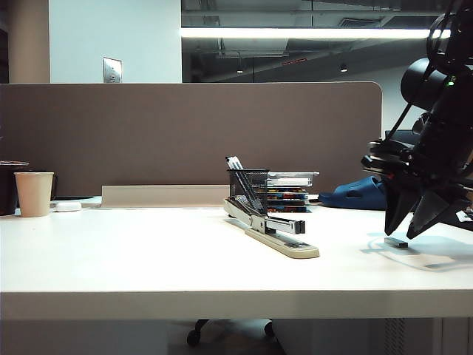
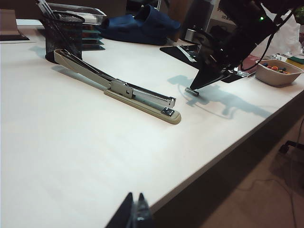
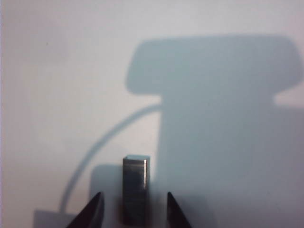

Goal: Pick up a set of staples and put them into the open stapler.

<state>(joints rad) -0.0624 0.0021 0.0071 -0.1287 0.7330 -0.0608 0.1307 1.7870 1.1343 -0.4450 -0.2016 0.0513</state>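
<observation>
Right gripper (image 1: 405,233) poised low over the table (image 1: 148,259) at the right of the exterior view, fingers partly open and pointing down, one to each side of the set of staples (image 1: 396,242); nothing grasped yet. In the right wrist view, set of staples (image 3: 136,190) lying flat between the two dark fingertips (image 3: 93,213), apart from both, long axis running along the gap: an alignment suited, by judgement, to closing across the narrow width of the bar. Stapler (image 1: 270,225) well apart to the left of the staples, beige base flat on the table, grey arm raised toward the rear and silver magazine exposed, hence ready to receive a load from above. Black mesh pen holder (image 1: 247,188) just behind the stapler's rear end. Left gripper (image 2: 134,213) visible only as dark tips at the near table edge, close together and empty, far from stapler (image 2: 118,90) and staples (image 2: 192,91), presumably parked clear of the working arm.
</observation>
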